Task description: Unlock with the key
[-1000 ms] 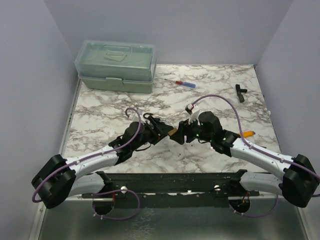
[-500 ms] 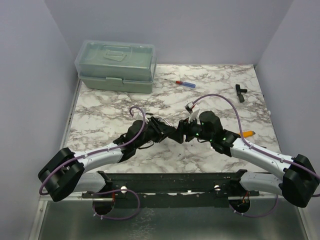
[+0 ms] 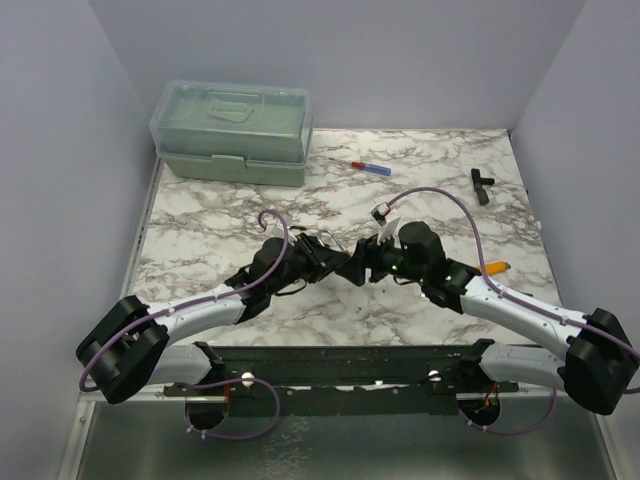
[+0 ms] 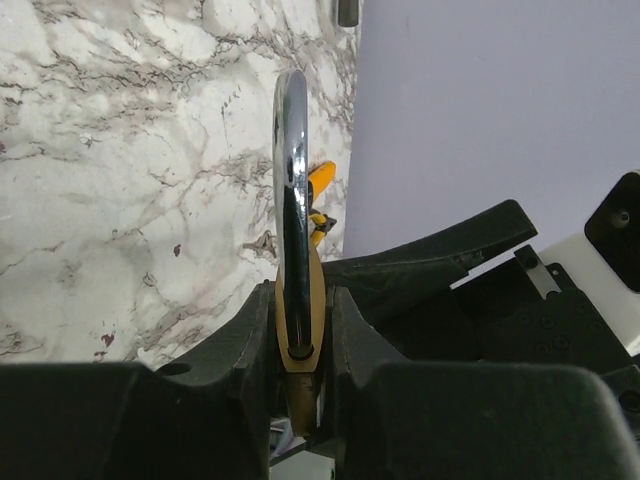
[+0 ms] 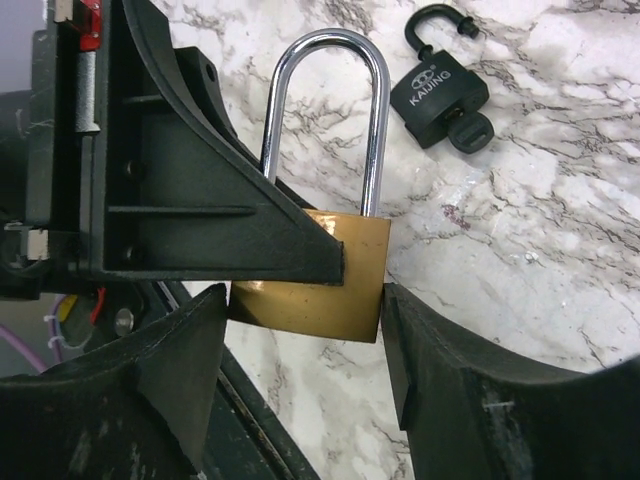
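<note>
- The brass padlock [image 5: 320, 275] hangs off the marble table [image 3: 200, 220] at the centre, where the two arms meet. Its shackle points to 12 o'clock in the right wrist view, and both legs are seated in the body, so I judge it locked.
- The left gripper [image 4: 300, 312] is clamped narrowly on the padlock's flat faces.
- The right gripper [image 5: 305, 305] is spread wide and straddles the brass body with its tips right at the two edges. It is opening, having just let go.
- A silver key, likely for the brass lock, lies on the table by the orange tool. Another key [image 5: 468, 130] sits in an open black padlock [image 5: 437, 95] on the table, at 1 o'clock from the brass one.
- Risk: if the right fingers shut off-centre, they could twist the body in the left's thin pinch, and the lock could slip and drop.
- Risk: the two grippers are packed together, so a finger may strike the left gripper.
- Risk: the keyhole end is hidden from every view, so a key could miss it.
- Around, from the grippers in the top view:
  - a pale green lidded box [image 3: 233, 130] at 11 o'clock
  - a screwdriver [image 3: 365, 167] at 12
  - a black T-shaped piece [image 3: 482, 184] at 2
  - a small orange tool [image 3: 495, 268] at 3
- All of these are well apart from the grippers, and none blocks them.
</note>
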Available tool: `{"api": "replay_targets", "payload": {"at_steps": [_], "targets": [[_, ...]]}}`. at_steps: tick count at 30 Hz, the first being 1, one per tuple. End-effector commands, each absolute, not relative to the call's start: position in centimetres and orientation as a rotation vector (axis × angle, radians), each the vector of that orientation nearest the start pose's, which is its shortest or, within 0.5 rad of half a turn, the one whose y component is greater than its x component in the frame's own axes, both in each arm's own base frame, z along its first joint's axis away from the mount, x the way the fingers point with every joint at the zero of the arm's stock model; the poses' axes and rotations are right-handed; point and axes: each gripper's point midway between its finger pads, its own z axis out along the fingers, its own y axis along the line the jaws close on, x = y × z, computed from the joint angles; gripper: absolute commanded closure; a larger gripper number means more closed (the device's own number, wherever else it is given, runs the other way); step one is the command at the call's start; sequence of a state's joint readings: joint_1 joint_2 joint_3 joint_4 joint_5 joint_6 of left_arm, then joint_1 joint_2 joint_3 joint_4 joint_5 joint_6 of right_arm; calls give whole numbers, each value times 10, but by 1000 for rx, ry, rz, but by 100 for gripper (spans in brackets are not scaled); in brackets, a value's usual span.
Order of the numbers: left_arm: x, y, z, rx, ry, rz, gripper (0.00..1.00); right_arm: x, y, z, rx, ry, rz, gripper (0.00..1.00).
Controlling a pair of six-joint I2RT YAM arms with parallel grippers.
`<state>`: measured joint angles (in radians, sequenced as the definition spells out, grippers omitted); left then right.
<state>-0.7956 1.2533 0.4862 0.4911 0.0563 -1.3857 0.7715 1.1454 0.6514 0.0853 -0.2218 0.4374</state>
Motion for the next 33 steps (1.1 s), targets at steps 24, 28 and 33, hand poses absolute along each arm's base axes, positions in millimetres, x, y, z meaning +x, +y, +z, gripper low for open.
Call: {"api": "replay_targets", "payload": {"at_steps": [24, 28, 33], "targets": [[237, -191, 220, -232, 2181, -722, 100, 229, 124, 92, 716, 2274, 51, 0], [235, -171, 243, -109, 2185, -566, 100, 210, 108, 77, 931, 2267, 1, 0], [233, -148, 245, -38, 2173, -420, 100, 202, 81, 70, 1131, 2195, -8, 7]]}}
